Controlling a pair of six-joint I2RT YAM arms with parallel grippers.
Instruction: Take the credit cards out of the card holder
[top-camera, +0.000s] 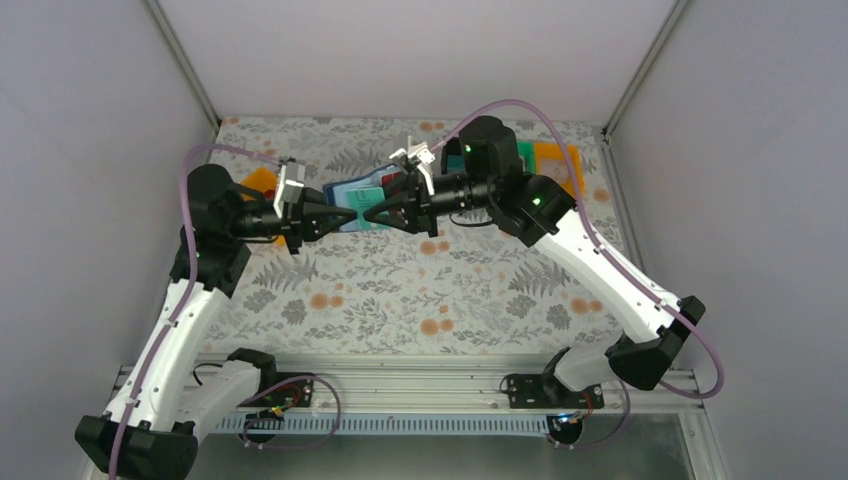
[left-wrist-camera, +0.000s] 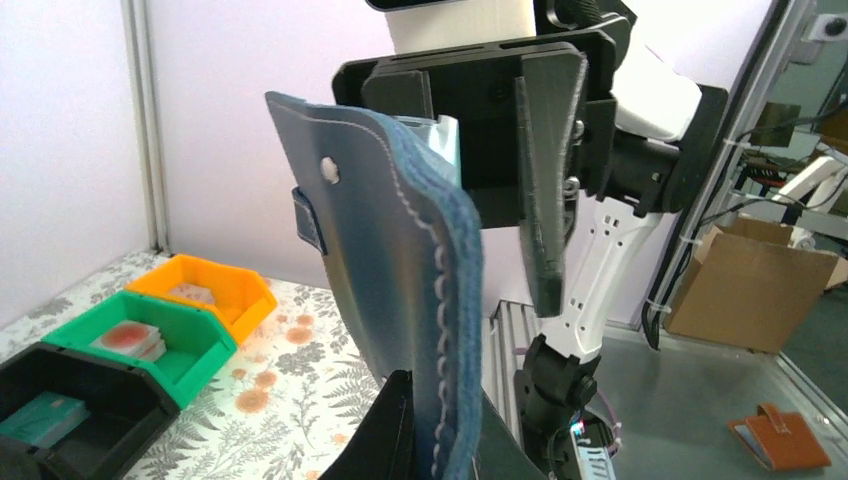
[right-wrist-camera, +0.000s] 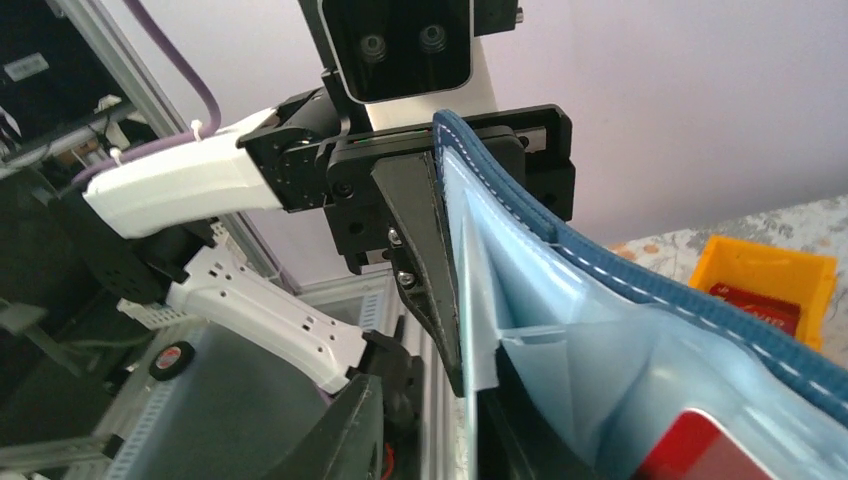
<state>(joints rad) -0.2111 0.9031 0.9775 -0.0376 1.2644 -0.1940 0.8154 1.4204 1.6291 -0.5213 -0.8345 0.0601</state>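
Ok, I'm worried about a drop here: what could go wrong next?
The left hand pinches only one edge of the raised card holder, so a tug may pull it free. The right hand, jaws apart at the pale lining, might catch it rather than the red card.

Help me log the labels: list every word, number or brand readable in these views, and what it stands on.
No text can be read in any view.
Red card in the orange bin: pale print, too blurred.
White label, top left of the right wrist view: too small.
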